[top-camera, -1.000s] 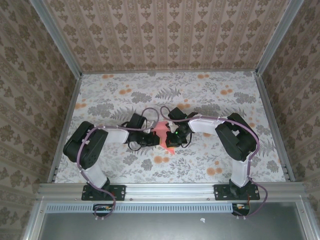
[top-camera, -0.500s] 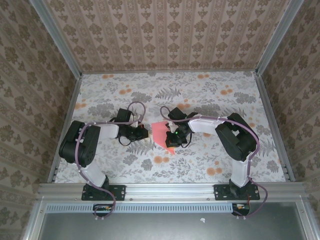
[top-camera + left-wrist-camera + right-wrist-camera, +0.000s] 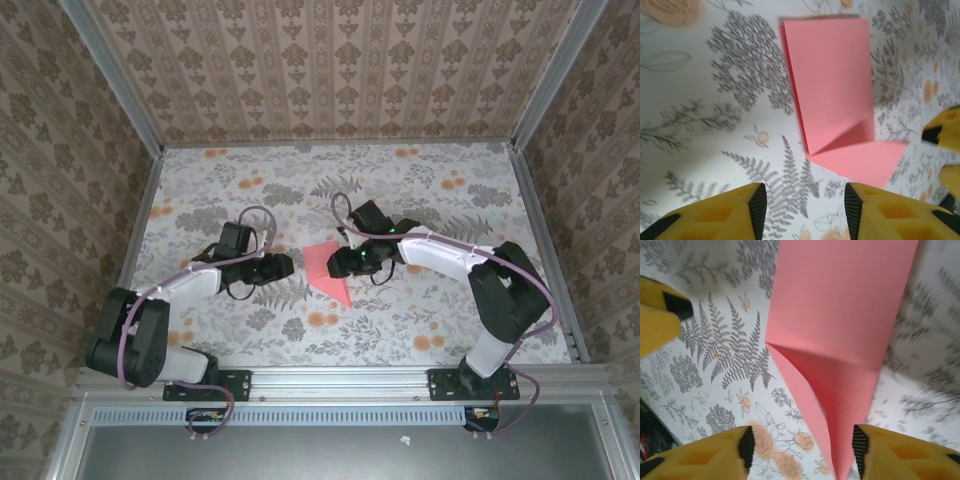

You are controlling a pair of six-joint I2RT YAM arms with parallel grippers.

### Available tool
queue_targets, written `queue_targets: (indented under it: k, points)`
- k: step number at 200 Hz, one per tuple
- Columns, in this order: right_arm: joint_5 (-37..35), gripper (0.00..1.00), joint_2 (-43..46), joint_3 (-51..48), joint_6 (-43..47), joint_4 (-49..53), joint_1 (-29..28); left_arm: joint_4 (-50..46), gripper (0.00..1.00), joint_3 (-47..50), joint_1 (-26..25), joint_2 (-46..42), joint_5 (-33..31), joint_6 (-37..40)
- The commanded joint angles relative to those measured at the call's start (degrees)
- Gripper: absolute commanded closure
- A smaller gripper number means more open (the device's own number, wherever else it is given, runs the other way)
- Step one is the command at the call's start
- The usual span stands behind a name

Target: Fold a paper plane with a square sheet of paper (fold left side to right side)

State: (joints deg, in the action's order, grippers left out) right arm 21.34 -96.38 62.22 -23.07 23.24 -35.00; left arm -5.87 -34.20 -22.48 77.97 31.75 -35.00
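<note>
1. The pink-red paper sheet (image 3: 832,85) looked thin, matt and smooth, with sharp creases.
2. The fingers (image 3: 710,222) of the left gripper (image 3: 804,207) and the right gripper (image 3: 803,442) were matt yellow plastic, with black pads (image 3: 759,210) on their inner faces.
3. The table cover (image 3: 420,190) was a smooth, matt floral print.
4. The frame rail (image 3: 340,380) was dull, brushed-looking metal.
5. The arm shells (image 3: 450,255) were white and black plastic with a faint sheen.
</note>
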Motion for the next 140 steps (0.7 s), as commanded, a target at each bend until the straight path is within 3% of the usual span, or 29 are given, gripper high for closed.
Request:
queue_targets:
  k: [1, 50, 108, 121, 140]
  points:
    - [-3.00, 0.37, -1.21, 0.69, 7.15, 1.48, 0.29, 2.52, 0.49, 1.67, -1.58, -0.40, 1.11, -6.80]
    - [3.61, 0.38, -6.05, 1.77, 9.45, -2.18, -0.55, 6.54, 0.44, 0.58, -4.96, 3.51, -0.02, -11.33]
    - [-0.02, 0.87, -6.29, 1.03, 9.23, -2.51, -0.24, 9.56, 0.41, -1.73, -7.87, 8.84, -0.02, -13.51]
    - [-0.70, 0.93, -5.72, 0.71, 9.09, -2.41, -0.16, 9.74, 0.41, -2.59, -8.47, 9.73, 0.07, -13.60]
    - [-1.40, 0.94, -5.23, 0.12, 9.03, -2.41, 0.02, 10.48, 0.41, -3.44, -9.11, 10.72, 0.15, -13.75]
